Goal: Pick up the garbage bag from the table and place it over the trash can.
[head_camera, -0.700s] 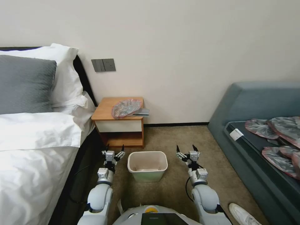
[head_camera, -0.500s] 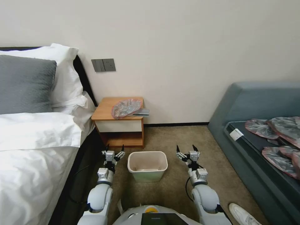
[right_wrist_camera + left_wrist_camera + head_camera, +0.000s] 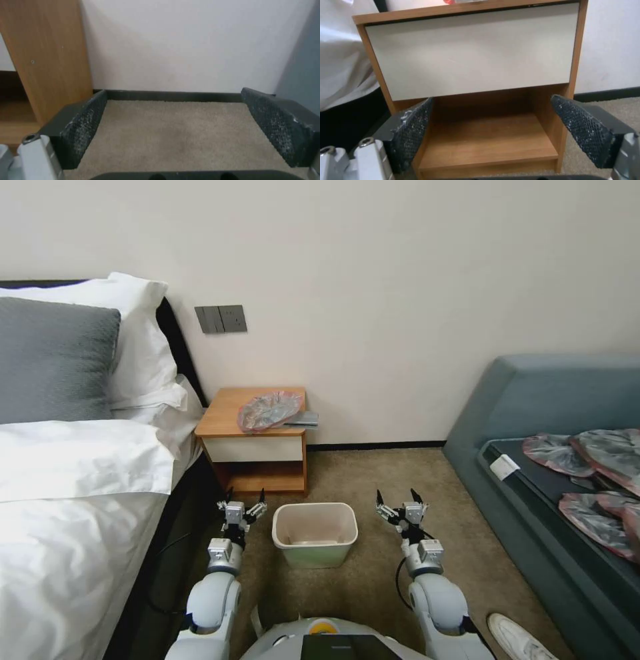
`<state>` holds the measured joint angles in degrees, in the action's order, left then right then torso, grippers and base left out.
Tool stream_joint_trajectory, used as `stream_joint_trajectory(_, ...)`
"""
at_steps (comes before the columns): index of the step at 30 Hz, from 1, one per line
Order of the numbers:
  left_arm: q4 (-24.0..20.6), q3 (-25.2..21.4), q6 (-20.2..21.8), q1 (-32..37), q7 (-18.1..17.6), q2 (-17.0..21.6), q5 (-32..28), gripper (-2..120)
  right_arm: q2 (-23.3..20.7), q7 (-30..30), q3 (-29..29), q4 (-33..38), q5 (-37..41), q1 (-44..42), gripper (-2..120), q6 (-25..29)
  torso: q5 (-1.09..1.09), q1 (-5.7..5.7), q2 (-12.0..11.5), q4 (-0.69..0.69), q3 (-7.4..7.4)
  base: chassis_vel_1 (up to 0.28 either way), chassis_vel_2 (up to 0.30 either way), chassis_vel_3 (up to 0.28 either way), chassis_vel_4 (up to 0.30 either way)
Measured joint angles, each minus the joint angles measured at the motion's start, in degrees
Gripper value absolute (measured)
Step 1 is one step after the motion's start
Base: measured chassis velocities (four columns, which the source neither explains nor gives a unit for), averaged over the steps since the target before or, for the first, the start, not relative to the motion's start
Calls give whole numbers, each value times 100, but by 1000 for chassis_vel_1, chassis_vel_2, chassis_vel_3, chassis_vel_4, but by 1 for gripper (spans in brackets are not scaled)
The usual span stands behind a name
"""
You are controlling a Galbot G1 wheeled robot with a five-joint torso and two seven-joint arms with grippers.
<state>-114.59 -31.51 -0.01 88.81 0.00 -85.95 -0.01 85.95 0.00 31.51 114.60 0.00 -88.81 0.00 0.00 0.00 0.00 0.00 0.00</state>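
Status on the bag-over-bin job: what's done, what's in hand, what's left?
Done: nothing visible. The garbage bag lies on the table, untouched. In hand: nothing; the left end effector and right end effector are open and empty, low on either side of the trash can. Left: picking the bag up and lining the unlined can.

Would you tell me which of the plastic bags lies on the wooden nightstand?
The garbage bag, small and crumpled, lies on the table beside the bed; the larger flat bags lie on the sofa.
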Motion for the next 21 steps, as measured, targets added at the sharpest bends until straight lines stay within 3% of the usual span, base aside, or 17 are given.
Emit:
stream_joint_trajectory(16, 0, -1, 0, -7, 1, 10, -16, 92, -2, 0, 2, 14, 7, -3, 100, -1, 1, 0, 0, 1, 0, 0, 0, 0, 0)
stream_joint_trajectory(21, 17, -125, -156, -274, -23, 298, -539, 99, -143, 39, 207, 477, 260, -113, 100, -37, 0, 0, 0, 1, 0, 0, 0, 0, 0)
